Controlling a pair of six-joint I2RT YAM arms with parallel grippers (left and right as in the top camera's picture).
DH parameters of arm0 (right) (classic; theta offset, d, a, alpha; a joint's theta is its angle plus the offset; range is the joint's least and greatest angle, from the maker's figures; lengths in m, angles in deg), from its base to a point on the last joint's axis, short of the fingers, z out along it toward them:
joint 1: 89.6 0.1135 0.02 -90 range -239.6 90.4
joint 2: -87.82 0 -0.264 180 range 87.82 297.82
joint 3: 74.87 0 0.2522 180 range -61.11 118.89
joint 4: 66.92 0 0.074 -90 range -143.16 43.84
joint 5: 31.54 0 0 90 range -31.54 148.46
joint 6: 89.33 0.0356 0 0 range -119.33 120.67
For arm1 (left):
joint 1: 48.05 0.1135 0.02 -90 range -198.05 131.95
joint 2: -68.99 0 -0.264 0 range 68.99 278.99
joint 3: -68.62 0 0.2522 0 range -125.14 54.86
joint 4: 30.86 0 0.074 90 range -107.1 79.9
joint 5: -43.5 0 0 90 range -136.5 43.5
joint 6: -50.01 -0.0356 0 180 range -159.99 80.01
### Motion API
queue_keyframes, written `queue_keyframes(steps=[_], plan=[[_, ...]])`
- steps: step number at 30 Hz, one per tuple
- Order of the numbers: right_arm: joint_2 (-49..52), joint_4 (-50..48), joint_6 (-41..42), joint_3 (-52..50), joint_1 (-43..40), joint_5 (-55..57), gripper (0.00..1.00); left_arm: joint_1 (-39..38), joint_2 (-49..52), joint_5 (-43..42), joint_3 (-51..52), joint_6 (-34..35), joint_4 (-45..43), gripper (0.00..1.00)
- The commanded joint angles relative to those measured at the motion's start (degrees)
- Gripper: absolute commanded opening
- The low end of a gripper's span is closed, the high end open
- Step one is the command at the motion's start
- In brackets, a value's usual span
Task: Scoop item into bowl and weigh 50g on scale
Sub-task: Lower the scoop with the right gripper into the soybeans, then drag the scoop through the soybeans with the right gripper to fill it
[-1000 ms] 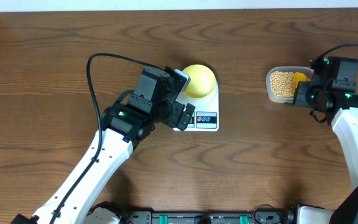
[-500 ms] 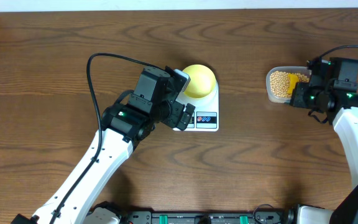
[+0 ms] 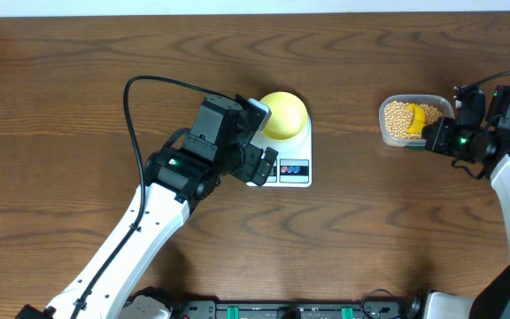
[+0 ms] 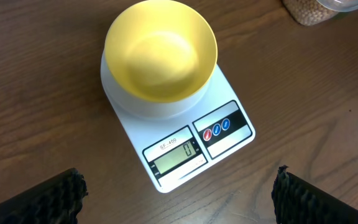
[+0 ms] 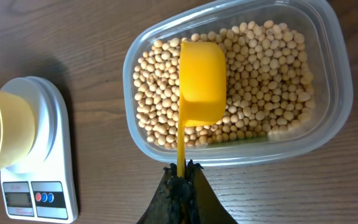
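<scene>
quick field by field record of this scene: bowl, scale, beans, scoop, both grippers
bowl: small pale yellow round bowl, empty, sitting on the scale's platform
scale: white flat digital scale, display reads 0
beans: small round tan beans, in the clear rectangular plastic tub
scoop: yellow plastic scoop, cup over the beans inside the tub
right gripper: shut on the scoop's handle
left gripper: open, above the scale, holding nothing

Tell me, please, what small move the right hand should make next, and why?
Probably dip the yellow scoop into the beans to fill it. The right hand is shut on its handle, the scoop rests over the beans in the tub showing none inside, and the bowl on the scale is empty, display reading 0.
</scene>
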Motion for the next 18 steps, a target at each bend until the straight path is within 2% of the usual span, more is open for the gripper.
queue_keyframes(steps=[1, 11, 18], plan=[[2.49, -0.17, -0.61, -0.70, -1.22, -5.33, 0.01, 0.24, -0.13, 0.76, -0.20, -0.59, -0.20, 0.98], [3.67, -0.37, -0.61, -0.70, -4.22, -13.53, 0.01, 0.24, -0.13, 0.74, -0.20, -0.57, -0.20, 0.98], [3.67, 0.33, -0.61, -0.70, -5.79, -13.49, 0.01, 0.24, -0.13, 0.74, -0.20, -0.59, -0.20, 0.98]])
